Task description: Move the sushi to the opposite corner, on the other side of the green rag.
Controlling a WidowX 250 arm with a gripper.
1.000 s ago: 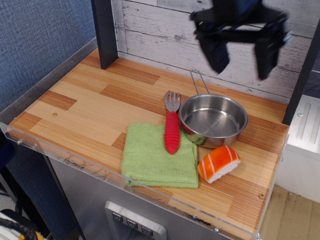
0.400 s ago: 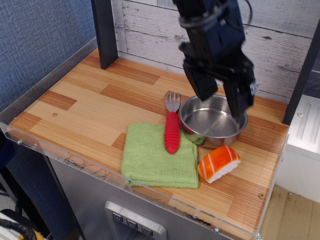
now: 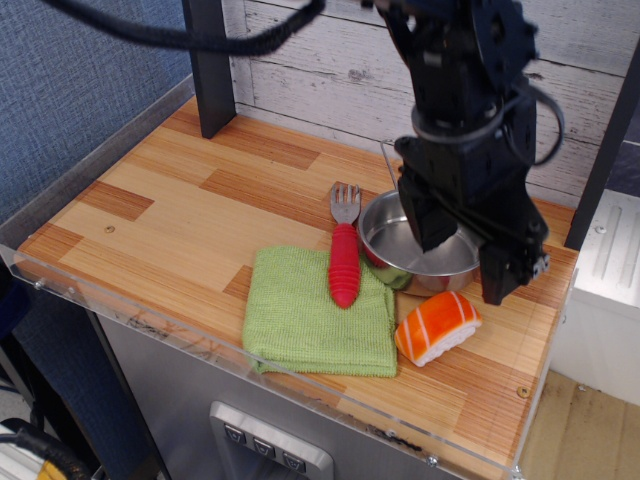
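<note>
The sushi (image 3: 437, 327) lies near the table's front right corner, orange top with white stripes over white rice, just right of the green rag (image 3: 315, 314). The rag is spread flat at the front middle. My gripper (image 3: 466, 264) hangs open right above and slightly behind the sushi, in front of the steel pan (image 3: 405, 255). One dark finger (image 3: 432, 218) stands over the pan, the other finger (image 3: 500, 270) reaches down past the pan's right rim. Nothing is between them.
A fork with a red handle (image 3: 343, 258) lies on the rag's far right edge, its tines on the wood beside the pan. A dark post (image 3: 207, 65) stands at the back left. A plank wall closes the back. The wooden top (image 3: 170, 210) stretches left of the rag.
The gripper has come down and moved forward, from high above the pan to just over the sushi. It stays open. The sushi, rag, fork and pan have not moved.
</note>
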